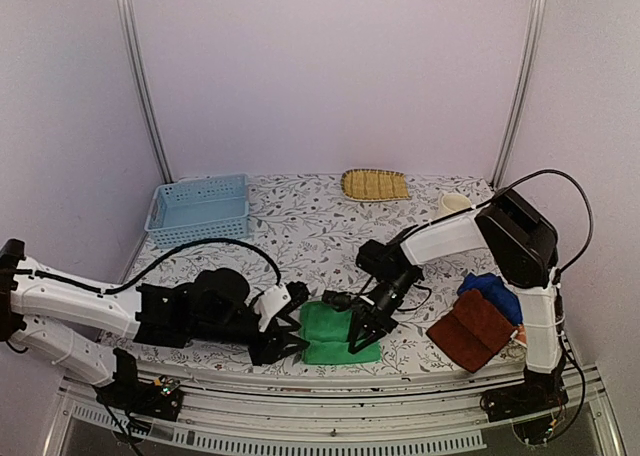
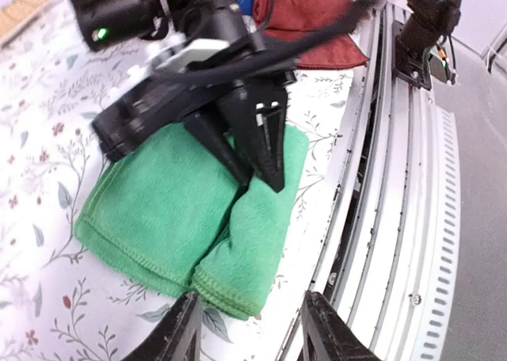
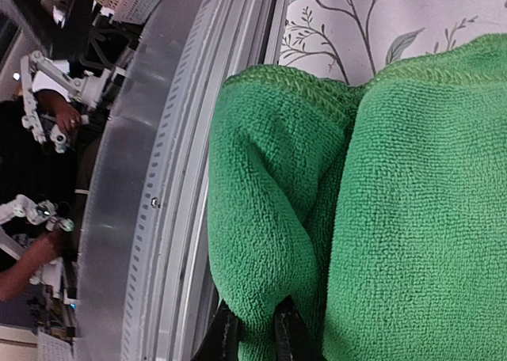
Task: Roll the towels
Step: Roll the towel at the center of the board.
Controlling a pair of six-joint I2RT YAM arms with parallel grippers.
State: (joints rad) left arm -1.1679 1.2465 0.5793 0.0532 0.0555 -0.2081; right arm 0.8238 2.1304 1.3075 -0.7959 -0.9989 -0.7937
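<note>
The bright green towel (image 1: 335, 334) lies folded near the table's front edge, with a rolled fold along its near side (image 2: 245, 242). My right gripper (image 1: 363, 338) is shut on that near fold; in the right wrist view its tips (image 3: 255, 337) pinch the green cloth (image 3: 396, 203). My left gripper (image 1: 290, 338) is open and empty, just left of the towel, its fingers (image 2: 178, 333) either side of the towel's left end. The reddish-brown towel (image 1: 472, 328) lies at the right with the royal blue towel (image 1: 492, 291) behind it. An orange edge (image 1: 521, 333) peeks out beside them.
A pale blue perforated basket (image 1: 198, 208) stands at the back left. A yellow straw tray (image 1: 374, 184) and a cream cup (image 1: 452, 204) stand at the back. The metal front rail (image 2: 388, 218) runs right next to the green towel.
</note>
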